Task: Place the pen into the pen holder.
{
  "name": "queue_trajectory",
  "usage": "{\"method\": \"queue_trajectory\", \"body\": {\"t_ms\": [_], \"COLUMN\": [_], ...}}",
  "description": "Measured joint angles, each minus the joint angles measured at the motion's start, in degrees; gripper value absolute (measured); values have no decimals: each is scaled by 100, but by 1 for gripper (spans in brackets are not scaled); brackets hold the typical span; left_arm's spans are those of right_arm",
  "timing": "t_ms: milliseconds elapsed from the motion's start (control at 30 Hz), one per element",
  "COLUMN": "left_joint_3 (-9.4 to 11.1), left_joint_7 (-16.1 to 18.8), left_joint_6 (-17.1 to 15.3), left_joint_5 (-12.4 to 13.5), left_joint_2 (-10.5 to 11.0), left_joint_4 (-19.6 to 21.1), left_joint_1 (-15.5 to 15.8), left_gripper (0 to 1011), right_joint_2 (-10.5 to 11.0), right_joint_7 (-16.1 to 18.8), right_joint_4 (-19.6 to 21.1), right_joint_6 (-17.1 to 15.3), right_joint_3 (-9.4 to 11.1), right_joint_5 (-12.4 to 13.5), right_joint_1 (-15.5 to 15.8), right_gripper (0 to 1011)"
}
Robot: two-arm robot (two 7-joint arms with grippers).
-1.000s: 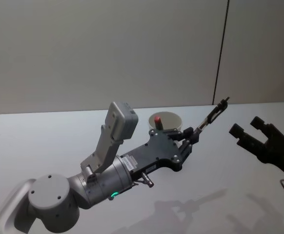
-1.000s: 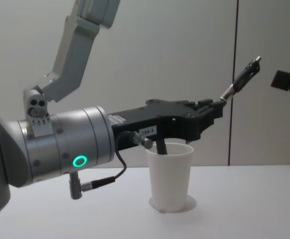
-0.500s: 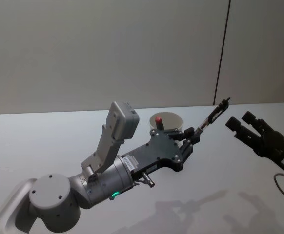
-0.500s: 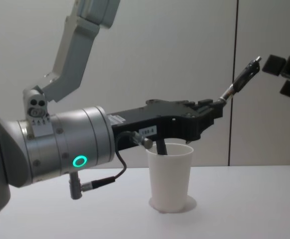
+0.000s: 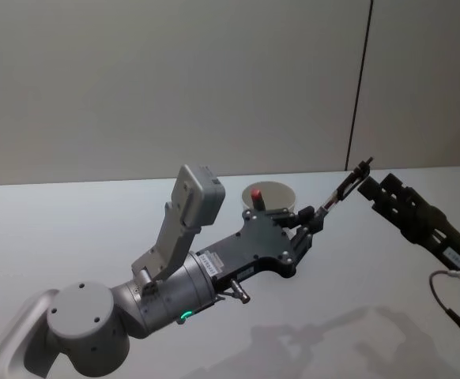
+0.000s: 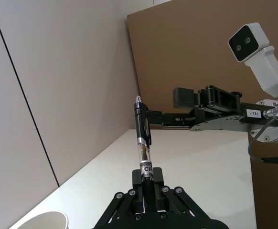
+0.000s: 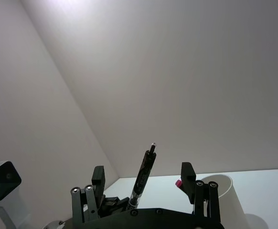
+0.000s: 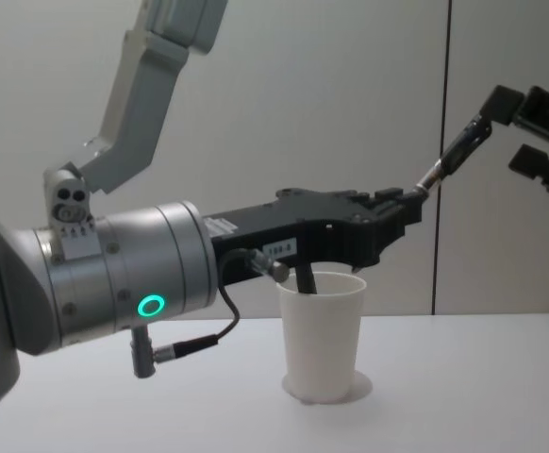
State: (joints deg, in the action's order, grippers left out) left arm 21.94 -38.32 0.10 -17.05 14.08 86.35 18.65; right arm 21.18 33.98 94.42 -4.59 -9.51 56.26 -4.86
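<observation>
My left gripper (image 5: 312, 218) (image 8: 412, 202) is shut on the lower end of a black and clear pen (image 5: 342, 189) (image 8: 456, 151) (image 6: 143, 138). The pen slants up to the right, above and beside the pen holder (image 5: 269, 194) (image 8: 322, 330), a white paper cup standing on the table under the left hand. My right gripper (image 5: 378, 189) (image 8: 511, 128) is open at the pen's upper end. In the right wrist view the pen (image 7: 144, 176) stands between my right gripper's (image 7: 143, 172) two fingers, with a gap on each side.
A red-capped item (image 5: 256, 193) (image 7: 178, 182) stands inside the cup, showing as a dark stick (image 8: 307, 280) at its rim. The white table (image 5: 72, 229) stretches around the cup. A plain wall with a dark vertical seam (image 5: 359, 87) rises behind.
My right gripper has moved left and nearer, from just clear of the pen to its upper end. The left arm, the pen and the cup have stayed still.
</observation>
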Motion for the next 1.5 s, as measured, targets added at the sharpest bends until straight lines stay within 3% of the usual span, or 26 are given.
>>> {"method": "queue_trajectory", "body": {"t_ms": [667,1067,1500], "left_joint_3": [0,0,0], "left_joint_7": [0,0,0], "left_joint_6": [0,0,0], "left_joint_5": [0,0,0], "left_joint_2": [0,0,0], "left_joint_4": [0,0,0], "left_joint_1": [0,0,0], "left_gripper": [139,140,140], "right_joint_2": [-165,-242,-324], "right_joint_7": [-845,-1206,-1305], "right_joint_4": [278,346,289], "right_joint_6": [-144,-366,-502], "right_joint_3": [-152,-264,-377], "right_joint_5": [330,298,190], "right_joint_1": [26,-12,-129], "right_gripper": [1001,1001,1001]}}
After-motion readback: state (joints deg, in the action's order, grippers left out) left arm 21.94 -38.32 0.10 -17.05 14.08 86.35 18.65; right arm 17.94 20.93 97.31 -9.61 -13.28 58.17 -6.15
